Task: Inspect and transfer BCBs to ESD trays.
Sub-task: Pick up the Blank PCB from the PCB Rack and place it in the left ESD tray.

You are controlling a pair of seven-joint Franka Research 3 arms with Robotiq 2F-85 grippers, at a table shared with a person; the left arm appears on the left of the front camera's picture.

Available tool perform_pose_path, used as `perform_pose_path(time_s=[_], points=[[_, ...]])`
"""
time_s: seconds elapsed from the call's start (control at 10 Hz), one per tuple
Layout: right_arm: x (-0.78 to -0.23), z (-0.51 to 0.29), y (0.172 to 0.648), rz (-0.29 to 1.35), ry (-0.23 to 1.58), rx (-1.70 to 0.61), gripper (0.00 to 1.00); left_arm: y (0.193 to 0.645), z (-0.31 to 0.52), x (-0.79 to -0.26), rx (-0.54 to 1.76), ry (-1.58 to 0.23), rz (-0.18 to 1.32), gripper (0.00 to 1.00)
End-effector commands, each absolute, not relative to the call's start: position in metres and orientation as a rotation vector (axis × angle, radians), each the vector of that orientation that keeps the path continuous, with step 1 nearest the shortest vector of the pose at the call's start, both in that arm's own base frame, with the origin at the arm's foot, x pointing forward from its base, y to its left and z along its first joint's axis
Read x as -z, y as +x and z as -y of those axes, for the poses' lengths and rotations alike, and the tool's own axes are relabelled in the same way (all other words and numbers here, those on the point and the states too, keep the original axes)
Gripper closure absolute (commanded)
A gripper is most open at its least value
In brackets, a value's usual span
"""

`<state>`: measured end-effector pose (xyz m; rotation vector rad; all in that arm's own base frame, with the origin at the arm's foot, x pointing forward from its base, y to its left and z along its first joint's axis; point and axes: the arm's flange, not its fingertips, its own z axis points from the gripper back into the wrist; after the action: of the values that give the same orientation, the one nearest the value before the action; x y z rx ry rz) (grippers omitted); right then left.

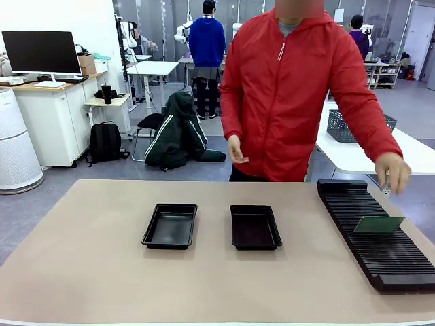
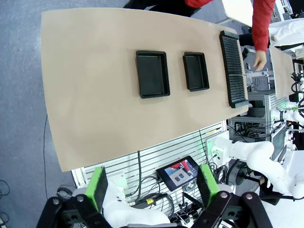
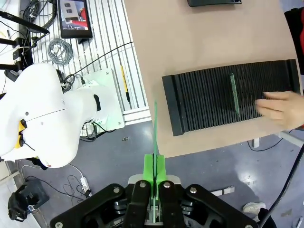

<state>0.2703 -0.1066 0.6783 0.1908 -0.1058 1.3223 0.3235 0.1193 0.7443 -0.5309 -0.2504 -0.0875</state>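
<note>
Two empty black ESD trays lie side by side mid-table; from high above, the left wrist view shows both ESD trays. One green BCB stands in the rack, seen edge-on as BCB in the right wrist view. My left gripper hangs open, far above the table, with nothing between its green pads. My right gripper is shut on another thin green BCB, seen edge-on, off the table's near edge.
A long black slotted rack lies along the table's right side. A person in a red jacket stands at the far side with one hand above the rack's far end, seen as the hand beside the standing board. A tablet sits below the table.
</note>
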Motion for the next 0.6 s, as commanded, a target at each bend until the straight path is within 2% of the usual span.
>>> perform_pose_path(time_s=[0.0,0.5], points=[[-0.6778,0.1079,0.271,0.098,0.187,-1.313,0.97,0.323,-0.1193,-0.7436,0.087,-0.539,0.252,0.0],[-0.6778,0.1079,0.271,0.098,0.187,-1.313,0.97,0.323,-0.1193,-0.7436,0.087,-0.539,0.252,0.0]])
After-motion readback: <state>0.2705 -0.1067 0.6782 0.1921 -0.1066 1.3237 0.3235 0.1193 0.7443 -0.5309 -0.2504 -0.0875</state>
